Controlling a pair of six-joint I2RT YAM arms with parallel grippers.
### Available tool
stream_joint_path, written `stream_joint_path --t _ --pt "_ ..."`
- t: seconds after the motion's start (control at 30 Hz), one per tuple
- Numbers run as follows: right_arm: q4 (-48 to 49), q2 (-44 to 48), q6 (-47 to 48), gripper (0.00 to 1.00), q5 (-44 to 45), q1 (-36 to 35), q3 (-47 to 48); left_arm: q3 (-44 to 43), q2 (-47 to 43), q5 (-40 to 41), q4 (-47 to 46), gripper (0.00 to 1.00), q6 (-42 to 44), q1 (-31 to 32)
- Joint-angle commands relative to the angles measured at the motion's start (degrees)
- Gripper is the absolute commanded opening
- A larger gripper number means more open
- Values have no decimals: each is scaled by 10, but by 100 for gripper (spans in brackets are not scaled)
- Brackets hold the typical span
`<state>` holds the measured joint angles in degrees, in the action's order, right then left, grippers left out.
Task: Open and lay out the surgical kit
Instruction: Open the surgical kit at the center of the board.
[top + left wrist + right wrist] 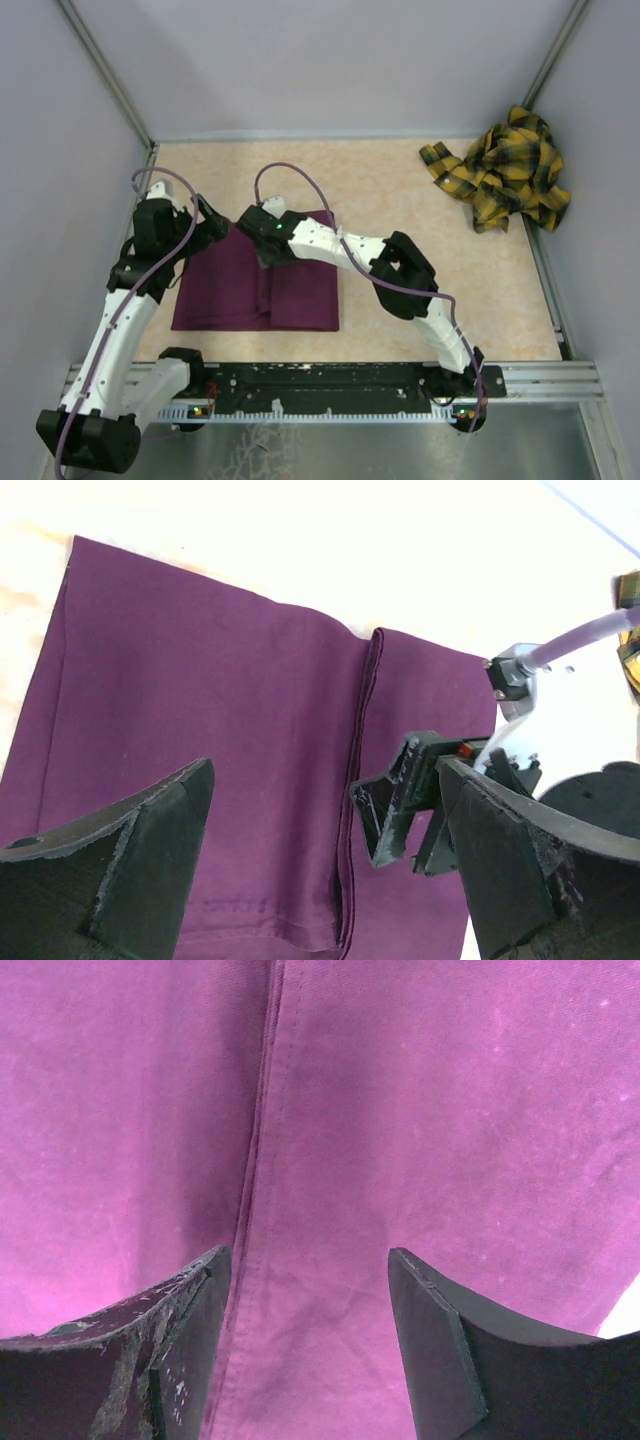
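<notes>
The surgical kit (255, 290) is a dark purple cloth wrap lying folded flat on the table, with a hemmed flap edge (362, 730) running down its middle. My left gripper (218, 228) hovers over the wrap's far left corner, jaws wide open and empty; in its own view the gripper (330, 865) frames the flap edge. My right gripper (268, 252) points down at the wrap's far middle. It is open just above the cloth, with the seam (258, 1160) beside its left finger (190, 1345). Nothing shows between its fingers.
A crumpled yellow and black plaid cloth (505, 170) lies at the back right corner. Grey walls close in the beige table (420, 300) on three sides. A metal rail (350, 378) with the arm bases runs along the near edge.
</notes>
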<state>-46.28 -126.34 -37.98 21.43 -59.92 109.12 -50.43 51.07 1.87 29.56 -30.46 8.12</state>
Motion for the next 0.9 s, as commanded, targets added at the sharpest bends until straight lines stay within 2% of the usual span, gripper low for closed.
stream_joint_path --t 0.0,0.4,0.47,0.63,0.77,0.83,0.87 --pt "-32 -22 -17 64 45 -6 45 7 -29 -3 -9 100 -7 1" --pt "-56 -62 -17 62 59 -11 85 -9 -48 6 9 99 -2 1" --pt "-57 -66 -14 58 60 -12 89 -11 -48 8 9 99 -2 1" --pt "-56 -68 -8 31 59 -12 90 -11 -50 10 9 99 -1 1" --pt "-52 -62 -5 16 60 -13 84 -12 -49 13 11 100 0 1" --pt "-46 -54 -4 3 59 -13 76 -12 -49 14 11 99 1 1" --pt "-43 -48 -3 0 60 -13 72 -12 -48 16 11 100 2 1"
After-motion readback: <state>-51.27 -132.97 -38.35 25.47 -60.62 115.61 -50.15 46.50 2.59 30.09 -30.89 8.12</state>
